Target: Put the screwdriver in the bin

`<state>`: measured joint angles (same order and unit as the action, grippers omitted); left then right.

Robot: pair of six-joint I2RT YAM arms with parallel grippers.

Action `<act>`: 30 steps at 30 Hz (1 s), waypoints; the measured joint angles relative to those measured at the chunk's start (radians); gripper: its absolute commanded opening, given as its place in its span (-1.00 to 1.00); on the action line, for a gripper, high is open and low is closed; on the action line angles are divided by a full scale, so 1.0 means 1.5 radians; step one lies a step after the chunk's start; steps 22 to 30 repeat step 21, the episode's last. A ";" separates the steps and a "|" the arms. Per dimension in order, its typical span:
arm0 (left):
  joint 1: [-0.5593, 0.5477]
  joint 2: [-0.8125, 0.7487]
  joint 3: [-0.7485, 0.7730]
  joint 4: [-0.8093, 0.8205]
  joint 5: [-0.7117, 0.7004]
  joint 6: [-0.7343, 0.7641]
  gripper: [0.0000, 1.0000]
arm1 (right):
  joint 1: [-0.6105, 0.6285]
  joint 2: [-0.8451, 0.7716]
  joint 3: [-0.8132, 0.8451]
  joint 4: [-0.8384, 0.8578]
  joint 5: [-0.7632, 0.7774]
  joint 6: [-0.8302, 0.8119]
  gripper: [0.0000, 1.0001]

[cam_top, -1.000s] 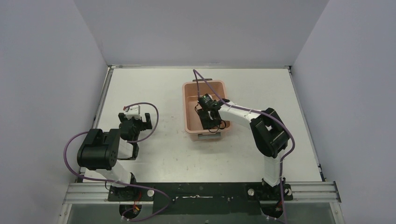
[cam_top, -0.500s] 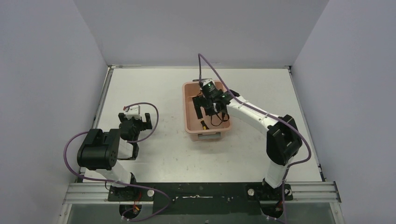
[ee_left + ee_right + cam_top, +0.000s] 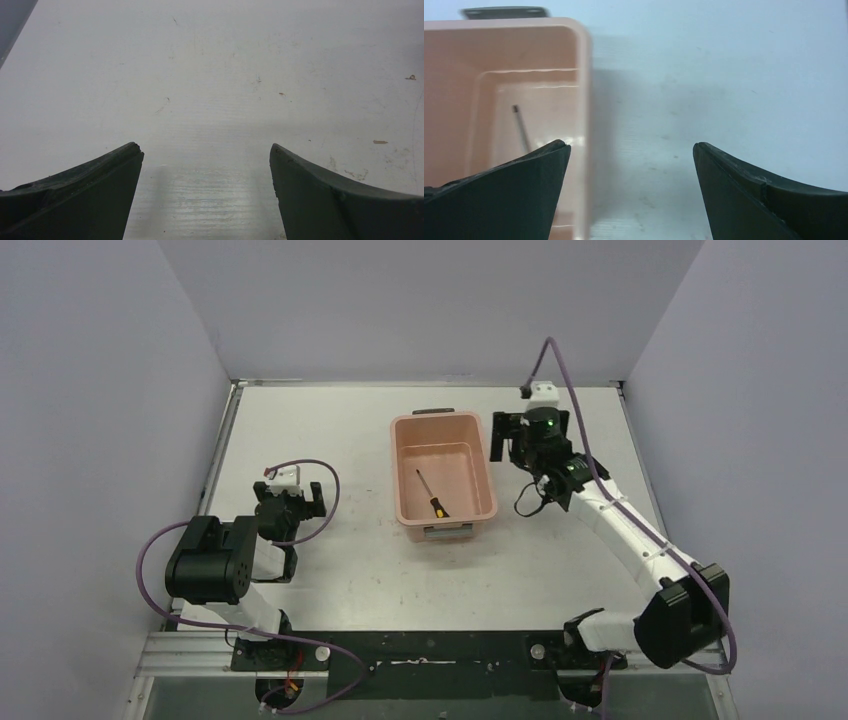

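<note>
The screwdriver (image 3: 432, 494) lies loose on the floor of the salmon-pink bin (image 3: 401, 472), its yellow-tipped black handle toward the near end. In the right wrist view only its thin shaft (image 3: 521, 127) shows inside the bin (image 3: 583, 60); the handle is hidden behind my left finger (image 3: 504, 195). My right gripper (image 3: 520, 437) hangs just right of the bin's far end, above bare table. It is open and empty (image 3: 631, 147). My left gripper (image 3: 288, 496) rests at the table's left, open over bare table (image 3: 206, 150).
A dark handle (image 3: 504, 12) sticks out from the bin's far short end. Purple cables (image 3: 330, 485) loop over both arms. Grey walls close in the white table (image 3: 330, 570) on three sides.
My right gripper opened inside the bin and let go of the screwdriver, which now lies on the bin floor. The arm then lifted out and swung right. The left arm has not moved.
</note>
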<state>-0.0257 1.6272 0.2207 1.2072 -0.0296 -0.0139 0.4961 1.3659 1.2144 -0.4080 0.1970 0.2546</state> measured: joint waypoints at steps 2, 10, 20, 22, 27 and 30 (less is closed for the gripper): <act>0.000 0.000 0.000 0.000 0.000 0.000 0.94 | -0.053 -0.044 -0.078 0.047 0.012 -0.006 1.00; 0.000 0.000 0.000 0.000 0.000 0.000 0.94 | -0.216 -0.132 -0.337 0.253 -0.033 -0.010 1.00; -0.001 0.000 0.000 0.000 0.000 0.000 0.94 | -0.296 -0.158 -0.553 0.496 -0.075 -0.005 1.00; -0.001 0.000 0.000 0.000 -0.001 0.000 0.94 | -0.296 -0.158 -0.556 0.509 -0.080 -0.005 1.00; -0.001 0.000 0.000 0.000 -0.001 0.000 0.94 | -0.296 -0.158 -0.556 0.509 -0.080 -0.005 1.00; -0.001 0.000 0.000 0.000 -0.001 0.000 0.94 | -0.296 -0.158 -0.556 0.509 -0.080 -0.005 1.00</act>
